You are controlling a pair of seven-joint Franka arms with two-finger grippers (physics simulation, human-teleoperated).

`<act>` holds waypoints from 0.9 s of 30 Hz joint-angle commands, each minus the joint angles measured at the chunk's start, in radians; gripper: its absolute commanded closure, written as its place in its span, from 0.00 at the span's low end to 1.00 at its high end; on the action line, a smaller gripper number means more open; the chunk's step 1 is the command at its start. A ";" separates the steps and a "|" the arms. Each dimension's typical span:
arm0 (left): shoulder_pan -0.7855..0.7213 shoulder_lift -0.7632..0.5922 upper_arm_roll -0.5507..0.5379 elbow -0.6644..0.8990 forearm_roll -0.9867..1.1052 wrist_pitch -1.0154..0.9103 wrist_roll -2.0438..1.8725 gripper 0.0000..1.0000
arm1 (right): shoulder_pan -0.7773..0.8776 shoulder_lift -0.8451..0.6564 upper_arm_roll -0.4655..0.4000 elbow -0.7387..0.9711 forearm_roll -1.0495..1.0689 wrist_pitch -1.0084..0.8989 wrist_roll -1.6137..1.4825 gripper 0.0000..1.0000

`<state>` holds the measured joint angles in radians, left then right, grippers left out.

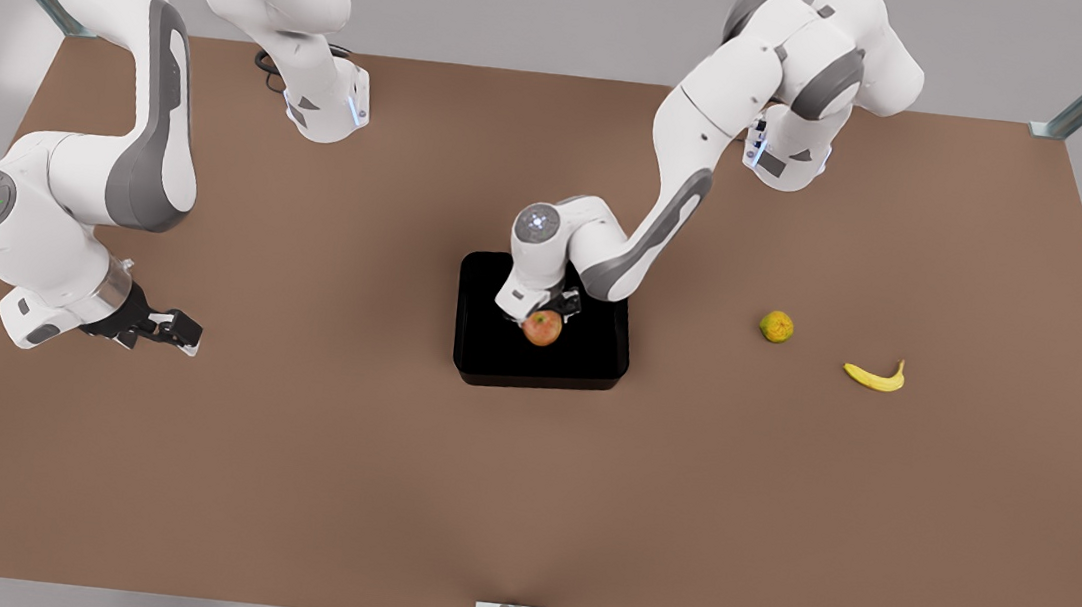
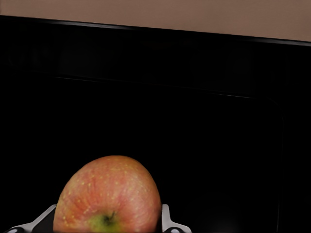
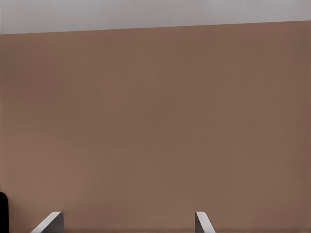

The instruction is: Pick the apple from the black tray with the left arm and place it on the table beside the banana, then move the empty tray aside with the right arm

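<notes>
Here, apple [image 2: 108, 194] stem toward camera

The reddish-orange apple [image 1: 544, 327] sits inside the glossy black tray [image 1: 495, 359] at mid-table [image 1: 281, 477]. The curved yellow banana [image 1: 875, 377] lies flat toward the table's right edge in the front view.

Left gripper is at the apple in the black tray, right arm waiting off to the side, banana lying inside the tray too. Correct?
Not quite. The banana lies on the table, outside the black tray, as the front view shows. The left gripper is at the apple; the right gripper waits aside, open.
</notes>
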<state>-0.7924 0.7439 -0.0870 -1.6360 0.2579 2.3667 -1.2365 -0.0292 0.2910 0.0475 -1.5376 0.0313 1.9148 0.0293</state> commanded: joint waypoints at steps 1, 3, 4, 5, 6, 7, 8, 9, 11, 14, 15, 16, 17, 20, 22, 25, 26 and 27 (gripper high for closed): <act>0.001 0.008 0.003 -0.002 0.012 0.051 -0.126 0.00 | 0.000 -0.001 0.000 0.001 0.001 0.000 0.000 0.00; 0.001 0.015 0.006 -0.002 0.014 0.054 -0.126 0.00 | 0.000 -0.001 0.000 0.001 0.001 0.000 0.000 0.00; 0.001 0.009 0.006 -0.002 0.012 0.051 -0.127 0.14 | 0.000 -0.001 0.000 0.001 0.001 0.000 0.000 0.00; 0.001 -0.001 0.006 -0.002 0.009 0.040 -0.129 0.17 | 0.000 -0.001 -0.001 0.001 0.001 0.000 0.000 0.00; 0.002 -0.015 0.006 -0.002 0.004 0.025 -0.129 0.17 | 0.000 -0.001 0.000 0.001 0.001 0.000 0.000 0.00; 0.010 -0.038 0.006 -0.001 0.003 -0.012 -0.123 0.17 | 0.000 -0.001 -0.001 0.001 0.001 0.000 0.000 0.00; 0.015 -0.054 0.004 -0.001 0.003 -0.030 -0.121 0.17 | 0.000 -0.001 0.000 0.001 0.001 0.000 0.000 0.00; 0.033 -0.096 0.001 -0.001 -0.003 -0.099 -0.092 0.17 | 0.000 -0.001 -0.001 0.001 0.001 0.000 0.000 0.00; 0.152 -0.259 -0.005 0.004 -0.149 -0.348 0.227 0.17 | 0.002 -0.003 0.000 0.001 0.001 0.000 0.001 0.00; 0.384 -0.367 0.003 0.002 -0.172 -0.563 0.724 0.16 | 0.136 -0.020 0.014 0.063 -0.019 -0.097 0.205 0.00; 0.473 -0.365 0.004 -0.001 -0.167 -0.563 0.888 0.16 | 0.218 -0.010 0.014 0.105 -0.028 -0.142 0.346 0.00; 0.568 -0.354 0.004 0.001 -0.166 -0.558 1.055 0.17 | 0.261 -0.007 0.009 0.108 -0.037 -0.143 0.388 0.00; 0.630 -0.337 0.004 -0.004 -0.166 -0.549 1.180 0.17 | 0.299 -0.003 0.031 0.108 -0.045 -0.142 0.402 0.00; 0.671 -0.382 0.032 -0.309 -0.117 -0.213 1.252 0.17 | 0.334 0.017 0.052 0.086 -0.018 -0.191 0.440 0.00; 0.679 -0.422 0.090 -0.473 -0.117 -0.020 1.338 0.17 | 0.361 0.011 0.066 0.014 0.012 -0.099 0.529 0.04; 0.679 -0.413 0.151 -0.482 -0.118 0.002 1.439 0.00 | 0.361 -0.072 0.147 -0.265 0.010 0.233 0.702 0.00; 0.679 -0.411 0.151 -0.482 -0.118 0.002 1.437 0.00 | 0.361 -0.108 0.160 -0.357 0.010 0.355 0.742 0.00; 0.679 -0.409 0.151 -0.484 -0.120 0.000 1.430 0.00 | 0.361 -0.128 0.175 -0.415 0.009 0.441 0.784 0.00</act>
<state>-0.1120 0.3344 0.0608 -2.1175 0.1365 2.2540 -0.5158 0.3371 0.1830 0.2111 -1.9000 0.0331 2.0438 0.3384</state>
